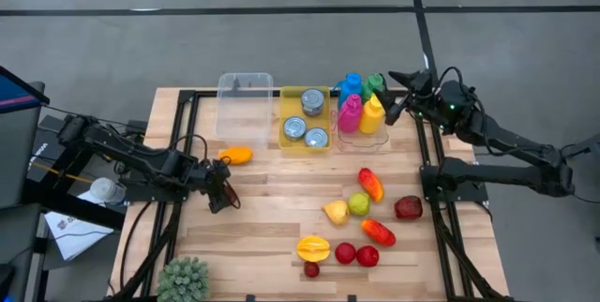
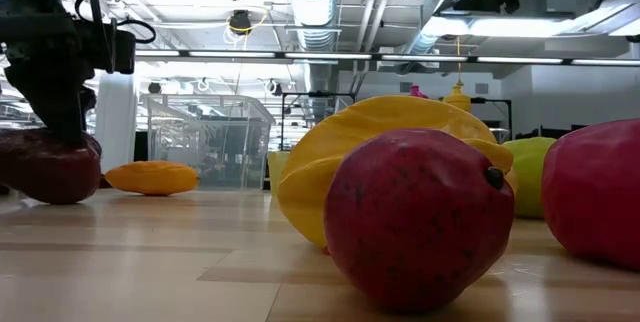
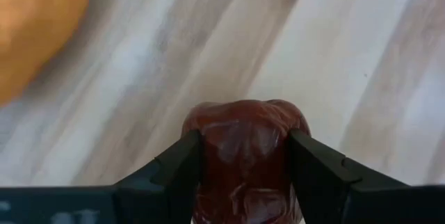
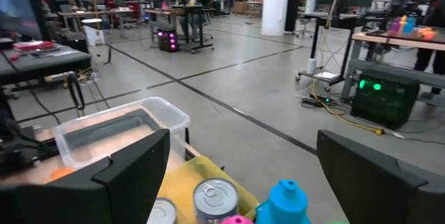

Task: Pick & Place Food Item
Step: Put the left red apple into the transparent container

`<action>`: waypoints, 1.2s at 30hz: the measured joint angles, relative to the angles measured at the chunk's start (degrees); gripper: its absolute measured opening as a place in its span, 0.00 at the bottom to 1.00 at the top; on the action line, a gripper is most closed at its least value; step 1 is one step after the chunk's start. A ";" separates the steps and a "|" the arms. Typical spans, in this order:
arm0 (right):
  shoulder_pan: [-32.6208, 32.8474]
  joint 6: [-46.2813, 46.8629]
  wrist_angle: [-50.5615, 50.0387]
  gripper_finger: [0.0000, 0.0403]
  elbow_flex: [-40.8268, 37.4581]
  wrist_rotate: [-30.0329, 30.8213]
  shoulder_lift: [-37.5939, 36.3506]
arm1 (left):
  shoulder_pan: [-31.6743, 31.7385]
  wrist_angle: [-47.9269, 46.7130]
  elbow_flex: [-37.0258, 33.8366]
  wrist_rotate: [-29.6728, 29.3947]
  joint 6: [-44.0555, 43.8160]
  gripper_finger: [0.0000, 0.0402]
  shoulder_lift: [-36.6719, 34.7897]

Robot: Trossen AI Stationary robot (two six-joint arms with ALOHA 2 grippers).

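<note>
A dark red, glossy food item lies on the wooden table near its left edge, and its underside rests on the boards. My left gripper stands over it, slanting down, and is shut on it. In the high view the gripper hides the item. An orange food item lies just beyond it, toward the far edge. My right gripper hangs open above the bottles at the table's far right and holds nothing. My left gripper pinches the dark red item between its two fingers, one on each of the item's opposite sides. The fingers come from above, slanting down. The item sits on the table, not lifted.
A clear plastic container and a yellow tray with three cans stand at the far edge, with coloured bottles beside them. Several fruits lie right of centre. A small green plant stands at the near left corner.
</note>
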 joint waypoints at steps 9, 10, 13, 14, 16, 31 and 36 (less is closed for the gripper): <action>4.66 0.41 0.78 0.88 0.00 0.15 0.15 | 0.19 3.10 6.94 0.04 -0.40 0.44 0.05; 5.04 0.43 1.26 0.88 0.00 0.17 0.15 | 0.44 4.71 7.85 -0.07 -0.38 0.44 0.05; 6.03 0.45 3.32 0.88 0.00 0.17 0.15 | 1.18 9.67 9.94 -0.21 -0.32 0.44 -0.11; 6.39 0.45 4.08 0.88 0.00 0.17 0.15 | 1.47 12.10 10.55 -0.35 0.43 0.44 -0.44; 7.25 0.45 6.33 0.88 0.00 0.19 0.15 | 2.08 19.38 11.60 -0.52 3.32 0.45 -1.29; 17.52 5.96 13.07 0.88 0.02 0.10 2.03 | 6.88 53.64 11.96 -0.95 22.54 0.45 -14.14; 20.35 6.04 12.91 0.88 0.02 -0.02 4.43 | 6.88 54.36 11.96 -1.10 22.76 0.45 -15.08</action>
